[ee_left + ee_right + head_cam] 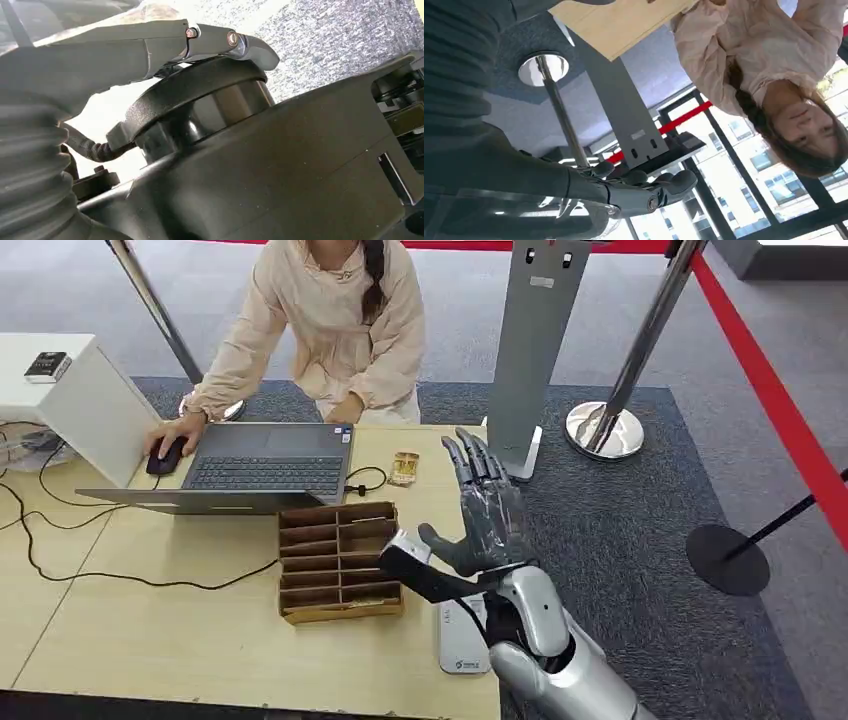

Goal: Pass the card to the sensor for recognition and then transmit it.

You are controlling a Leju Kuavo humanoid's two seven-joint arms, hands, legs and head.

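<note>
My right hand [485, 505] is raised above the table's right edge, palm turned toward the person, fingers spread and nothing in it. The right wrist view shows its fingers [644, 187] stretched out and empty. A brown cardboard organizer [338, 560] with several slots lies on the table just left of that hand. A small amber device [404, 468] on a black cable sits beside the laptop, beyond the organizer. A white flat device [460, 645] lies at the table's right edge under my forearm. My left hand [150, 40] hangs close to my dark body; an outstretched finger shows in the left wrist view.
A person sits across the wooden table [150, 640], one hand on a mouse [165, 455] beside an open laptop [255, 470]. A grey stand [530, 350] rises at the far right corner. Chrome posts [610, 425] with red tape border the carpet. A white box [75, 405] and cables lie left.
</note>
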